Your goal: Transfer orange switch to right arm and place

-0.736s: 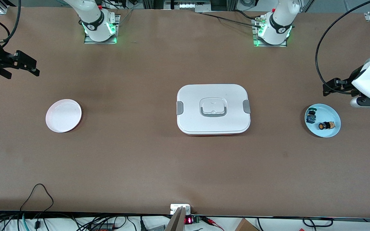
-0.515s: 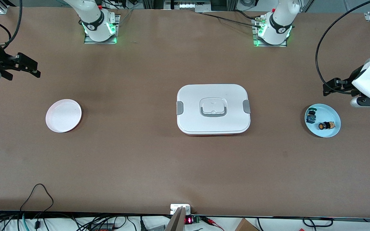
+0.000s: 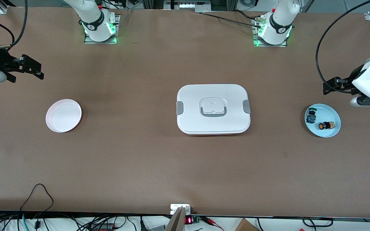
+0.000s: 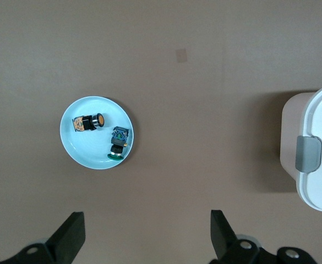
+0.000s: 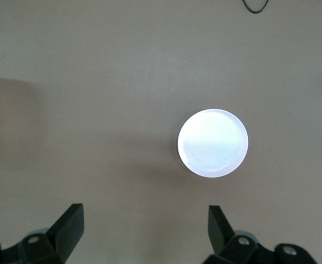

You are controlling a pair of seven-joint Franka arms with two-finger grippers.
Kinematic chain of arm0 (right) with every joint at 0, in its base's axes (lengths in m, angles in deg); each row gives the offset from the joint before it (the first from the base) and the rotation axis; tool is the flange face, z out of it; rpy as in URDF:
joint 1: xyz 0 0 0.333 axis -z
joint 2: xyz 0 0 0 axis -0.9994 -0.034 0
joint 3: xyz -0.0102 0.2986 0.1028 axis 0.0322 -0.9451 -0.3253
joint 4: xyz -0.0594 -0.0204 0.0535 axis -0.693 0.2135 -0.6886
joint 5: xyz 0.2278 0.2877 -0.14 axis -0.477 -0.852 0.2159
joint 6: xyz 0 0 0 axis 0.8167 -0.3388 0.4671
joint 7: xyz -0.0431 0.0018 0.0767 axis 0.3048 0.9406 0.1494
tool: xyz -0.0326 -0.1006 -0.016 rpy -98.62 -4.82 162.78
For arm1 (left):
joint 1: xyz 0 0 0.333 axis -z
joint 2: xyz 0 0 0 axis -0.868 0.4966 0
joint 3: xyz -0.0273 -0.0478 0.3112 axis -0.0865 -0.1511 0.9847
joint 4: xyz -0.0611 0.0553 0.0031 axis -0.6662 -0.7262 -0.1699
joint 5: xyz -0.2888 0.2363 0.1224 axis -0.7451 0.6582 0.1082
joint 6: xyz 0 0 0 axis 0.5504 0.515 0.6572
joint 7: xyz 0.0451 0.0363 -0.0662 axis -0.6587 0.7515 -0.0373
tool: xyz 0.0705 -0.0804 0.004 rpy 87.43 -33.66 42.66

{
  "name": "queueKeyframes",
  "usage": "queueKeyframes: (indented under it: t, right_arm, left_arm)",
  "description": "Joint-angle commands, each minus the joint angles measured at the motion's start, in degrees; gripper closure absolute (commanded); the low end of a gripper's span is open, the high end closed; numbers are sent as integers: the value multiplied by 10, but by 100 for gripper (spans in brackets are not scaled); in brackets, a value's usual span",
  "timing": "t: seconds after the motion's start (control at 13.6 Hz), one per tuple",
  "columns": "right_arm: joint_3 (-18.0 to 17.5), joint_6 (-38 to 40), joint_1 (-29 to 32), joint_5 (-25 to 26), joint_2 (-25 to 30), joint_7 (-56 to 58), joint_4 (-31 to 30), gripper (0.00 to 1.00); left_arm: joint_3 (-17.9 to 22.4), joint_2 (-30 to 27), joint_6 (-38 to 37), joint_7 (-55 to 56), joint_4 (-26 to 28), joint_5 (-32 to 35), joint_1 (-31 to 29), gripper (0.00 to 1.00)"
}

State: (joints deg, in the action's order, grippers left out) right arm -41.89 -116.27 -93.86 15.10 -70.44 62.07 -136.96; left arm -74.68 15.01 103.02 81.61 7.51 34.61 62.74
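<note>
1. Left gripper (image 3: 326,87): black open-linkage fingers spread wide, holding nothing. It hangs over bare bench (image 3: 185,166) just beside the round light-blue plate (image 3: 325,113), toward the left arm's end. In the left wrist view the gripper (image 4: 147,236) has the plate (image 4: 89,154) ahead of it rather than under it, so my read is a pre-grasp standoff.
2. Orange switch (image 3: 326,125) (black cylindrical body, round orange cap, tan block at its end) lies on its side on that plate, on the part nearer the front camera. Untouched; the pick is not yet done. Wrist view (image 4: 89,122) shows the body clear for a cross-wise pinch.
3. Blue-and-green small switch (image 3: 311,117) shares the plate, near the orange switch but apart. Likely a distractor, so the fingers need to stay off it.
4. White rectangular lidded container with grey side latches (image 3: 191,96) sits mid-bench between the arms. Judgement: the handover goes above or beside it.
5. Right gripper (image 3: 39,69): slim black fingers also released and empty, over bench toward the right arm's end; arm waits.
6. Round white plate (image 3: 63,115) sits bare near the right gripper (image 5: 144,231); probable drop target.
7. Writing: no readable labels. The red LED digits (image 3: 188,220) at the bench edge are illegible.
</note>
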Motion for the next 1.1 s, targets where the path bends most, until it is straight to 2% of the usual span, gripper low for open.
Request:
queueKeyframes:
  t: [0.0, 0.52, 0.81, 0.88, 1.03]
  right_arm:
    - [6, 0, 3, 12, -2, 0, 10, 0]
    - [6, -16, 1, 11, -2, -2, 10, 0]
    - [6, -12, 1, 10, -2, -1, 10, 0]
    - [6, -13, 1, 9, -2, 0, 10, 0]
    - [7, -13, 3, 9, -1, 0, 13, 0]
  left_arm:
    - [-2, 6, -30, 4, -16, -8, -4, 0]
    - [1, 20, -105, -4, -17, -9, -7, 0]
    - [4, 42, -107, -144, -19, 9, -24, 0]
    - [4, 60, -98, -197, -19, 14, -30, 0]
    - [6, 78, -57, -221, -17, 26, -36, 0]
